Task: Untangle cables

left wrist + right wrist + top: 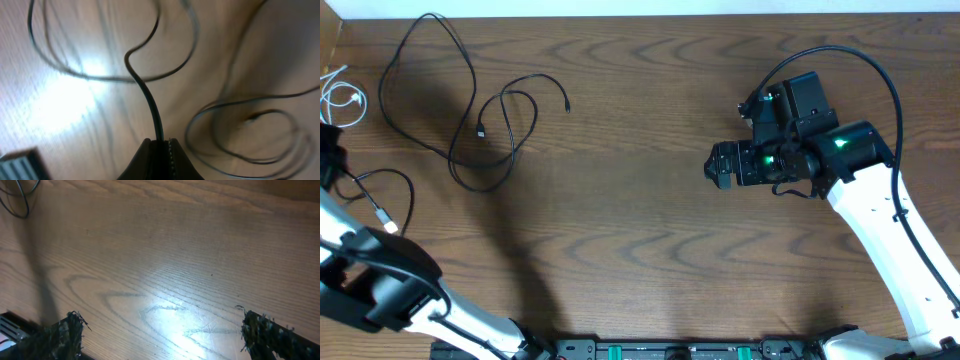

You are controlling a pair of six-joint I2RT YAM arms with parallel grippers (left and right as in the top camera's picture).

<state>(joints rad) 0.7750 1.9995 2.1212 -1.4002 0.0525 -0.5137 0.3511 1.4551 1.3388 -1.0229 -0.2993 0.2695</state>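
Left hand point(160, 144) clamping black cable point(148, 97): limp, light, likely slipping; take near plug. Right hand point(162, 327) hanging apart, empty, 3 o'clock.

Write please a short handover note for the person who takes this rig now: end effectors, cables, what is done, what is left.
Left end effector: shut on a black cable.
Right end effector: open, holds nothing, over bare table, far from the cables.
Black loops: at the table's left, crossing each other.
White cable: coiled alone at the left edge.
Done: white cable is apart.
Left: separate the black loops.
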